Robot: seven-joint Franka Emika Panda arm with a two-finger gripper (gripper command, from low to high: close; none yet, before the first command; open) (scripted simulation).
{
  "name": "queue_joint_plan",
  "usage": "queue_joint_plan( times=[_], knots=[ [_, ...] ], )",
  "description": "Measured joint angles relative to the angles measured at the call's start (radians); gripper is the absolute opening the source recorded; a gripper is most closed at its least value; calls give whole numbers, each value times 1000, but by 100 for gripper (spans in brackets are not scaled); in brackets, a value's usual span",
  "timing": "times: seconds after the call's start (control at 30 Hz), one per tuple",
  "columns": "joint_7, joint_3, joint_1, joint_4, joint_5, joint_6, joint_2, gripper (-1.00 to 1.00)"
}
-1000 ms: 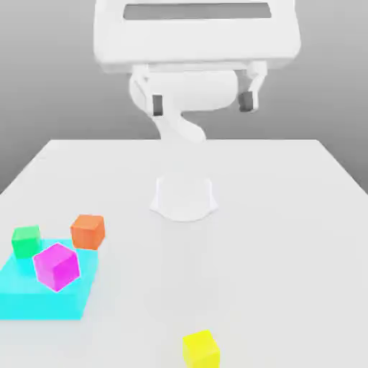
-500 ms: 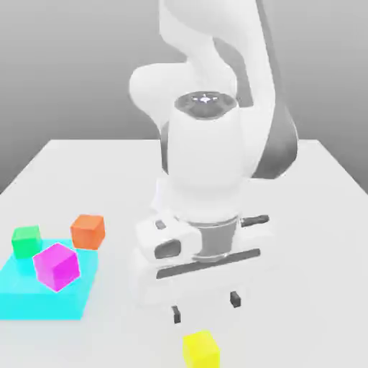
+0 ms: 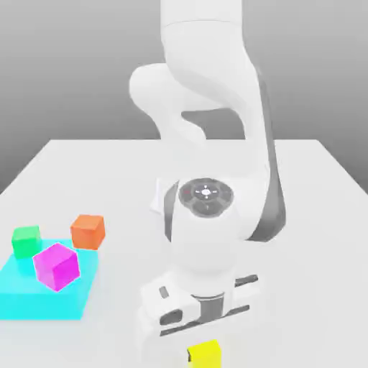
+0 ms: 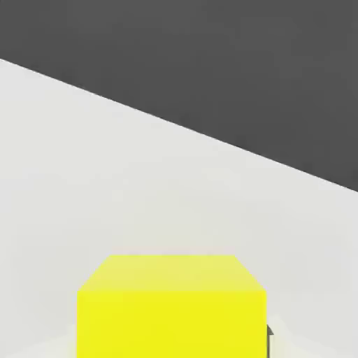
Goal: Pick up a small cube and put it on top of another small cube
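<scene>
The small yellow cube (image 3: 205,354) lies on the white table at the near edge of the exterior view, right under my hand. My gripper (image 3: 202,338) has come down over it, and the hand's body covers the cube's upper part. In the hand view the yellow cube (image 4: 171,308) sits very close, its top and one side face showing. The small green cube (image 3: 26,241) rests far off at the exterior view's left, at the far corner of a cyan slab.
A flat cyan slab (image 3: 29,298) lies at the exterior view's left with a larger magenta cube (image 3: 56,266) on it. An orange cube (image 3: 88,231) stands on the slab's far right corner. The white table (image 3: 316,215) stretches bare to the exterior view's right.
The arm has swung down from high above the table to the yellow cube, and the hand now sits low over it. The cubes have not moved.
</scene>
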Motion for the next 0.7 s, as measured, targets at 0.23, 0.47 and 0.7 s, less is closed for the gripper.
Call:
queue_joint_plan(
  times=[0.23,0.47,0.7],
  knots=[
    [72,-162,-113,-74,-56,-152,-236,-100],
    [193,-331,-455,-167,-153,-299,-484,-100],
    [153,-398,-512,-222,-77,-180,-406,-100]
  ],
)
